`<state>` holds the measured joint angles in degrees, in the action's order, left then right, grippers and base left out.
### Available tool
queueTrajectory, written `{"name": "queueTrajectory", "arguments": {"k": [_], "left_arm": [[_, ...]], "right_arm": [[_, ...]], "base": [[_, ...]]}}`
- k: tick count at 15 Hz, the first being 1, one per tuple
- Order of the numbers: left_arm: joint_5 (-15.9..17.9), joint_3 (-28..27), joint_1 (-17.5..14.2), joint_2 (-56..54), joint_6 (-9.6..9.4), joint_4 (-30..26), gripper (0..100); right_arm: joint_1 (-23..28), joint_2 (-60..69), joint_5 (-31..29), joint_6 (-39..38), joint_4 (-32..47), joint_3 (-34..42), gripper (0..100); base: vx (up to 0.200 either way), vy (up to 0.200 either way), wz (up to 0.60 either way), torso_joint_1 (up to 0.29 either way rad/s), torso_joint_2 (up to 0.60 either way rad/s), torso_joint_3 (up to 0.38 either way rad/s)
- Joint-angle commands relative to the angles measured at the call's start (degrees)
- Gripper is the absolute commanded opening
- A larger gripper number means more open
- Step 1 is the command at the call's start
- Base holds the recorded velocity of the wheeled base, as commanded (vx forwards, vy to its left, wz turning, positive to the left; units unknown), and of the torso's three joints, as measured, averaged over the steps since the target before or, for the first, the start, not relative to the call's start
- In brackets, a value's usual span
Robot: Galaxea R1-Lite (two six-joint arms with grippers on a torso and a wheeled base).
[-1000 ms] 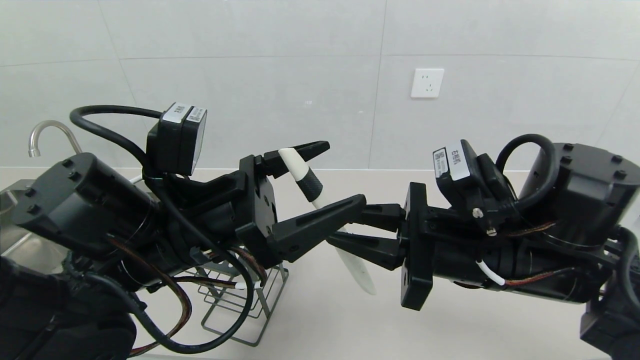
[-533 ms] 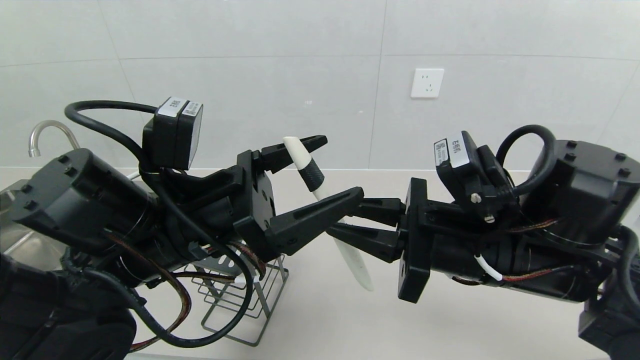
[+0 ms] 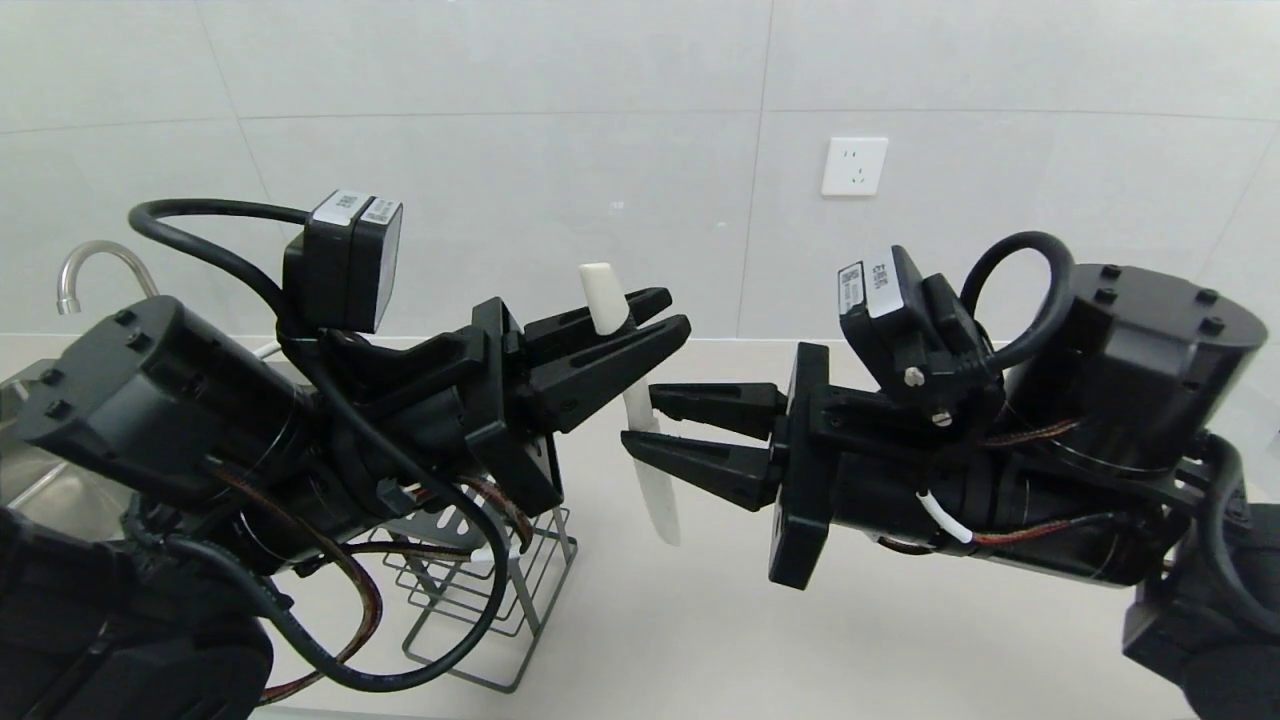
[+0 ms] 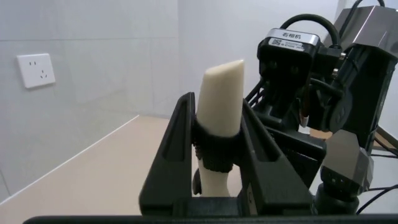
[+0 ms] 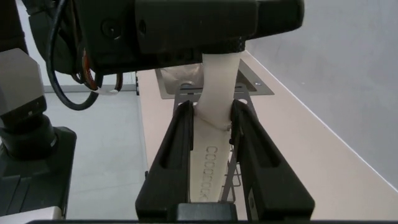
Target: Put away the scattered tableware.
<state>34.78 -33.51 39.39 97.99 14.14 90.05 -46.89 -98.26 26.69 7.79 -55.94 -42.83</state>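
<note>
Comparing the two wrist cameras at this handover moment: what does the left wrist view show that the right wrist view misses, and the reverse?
Left wrist view only: the wall socket, and the knife seen from its white butt end, with the black grip band clamped in the left gripper.

Right wrist view only: the wire rack below, and the knife's white blade running between the fingers of the right gripper, which touch it on both sides.

Both: the knife, held by the handle and the blade, and the beige countertop.
</note>
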Motion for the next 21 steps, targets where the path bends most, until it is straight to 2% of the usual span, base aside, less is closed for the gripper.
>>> {"name": "queueTrajectory", "arguments": {"k": [1, 2, 3, 8, 12, 13, 16, 17, 19, 21], "left_arm": [[0.1, 0.1, -0.1, -0.3, 0.01, -0.1, 0], [0.1, 0.1, -0.3, -0.3, 0.01, -0.1, 0], [0.1, 0.1, -0.5, -0.3, 0.01, -0.1, 0], [-0.1, 0.5, -0.7, -0.3, -0.08, -0.1, 0], [-0.1, 0.4, -2.6, -0.7, -0.96, -0.1, 0], [0.0, 0.4, -4.0, -2.2, -1.22, -0.1, 0], [0.4, 0.6, -5.5, -6.3, -1.48, -0.1, 0], [0.5, 0.6, -5.7, -8.3, -1.48, -0.1, 0], [0.3, 1.0, -6.1, -9.6, -1.66, -0.1, 0], [0.5, 1.0, -9.2, -10.4, -3.59, -0.1, 0]], "right_arm": [[0.0, -1.2, -0.3, 0.2, -0.2, -0.8, 0], [0.0, -1.1, -0.6, 0.2, -0.1, -0.9, 0], [0.0, -1.1, -0.8, 0.2, 0.0, -0.9, 100], [0.7, 1.3, -2.8, 0.2, 0.0, 4.8, 100], [4.9, 9.8, -2.9, 0.1, 0.0, 14.7, 100], [6.5, 15.9, -3.1, -0.1, 0.3, 19.2, 100], [13.2, 37.1, -10.6, -3.7, 4.6, 30.0, 100], [18.4, 46.9, -14.4, -3.9, 8.9, 32.9, 100], [25.6, 56.1, -16.9, -3.9, 13.9, 34.1, 100], [33.3, 64.0, -16.8, -4.0, 17.8, 35.0, 100]], "base": [[0.000, 0.000, 0.00, 0.000, 0.00, 0.000], [0.000, 0.000, 0.00, 0.000, 0.00, 0.000], [0.000, 0.000, 0.00, 0.000, 0.00, 0.000], [0.000, 0.000, 0.00, 0.000, 0.00, 0.000], [0.000, 0.000, 0.00, 0.000, 0.00, 0.000], [0.000, 0.000, 0.00, 0.000, 0.00, 0.000], [0.000, 0.000, 0.00, 0.000, 0.00, 0.000], [0.000, 0.000, 0.00, 0.000, 0.00, 0.000], [0.000, 0.000, 0.00, 0.000, 0.00, 0.000], [0.000, 0.000, 0.00, 0.000, 0.00, 0.000]]}}
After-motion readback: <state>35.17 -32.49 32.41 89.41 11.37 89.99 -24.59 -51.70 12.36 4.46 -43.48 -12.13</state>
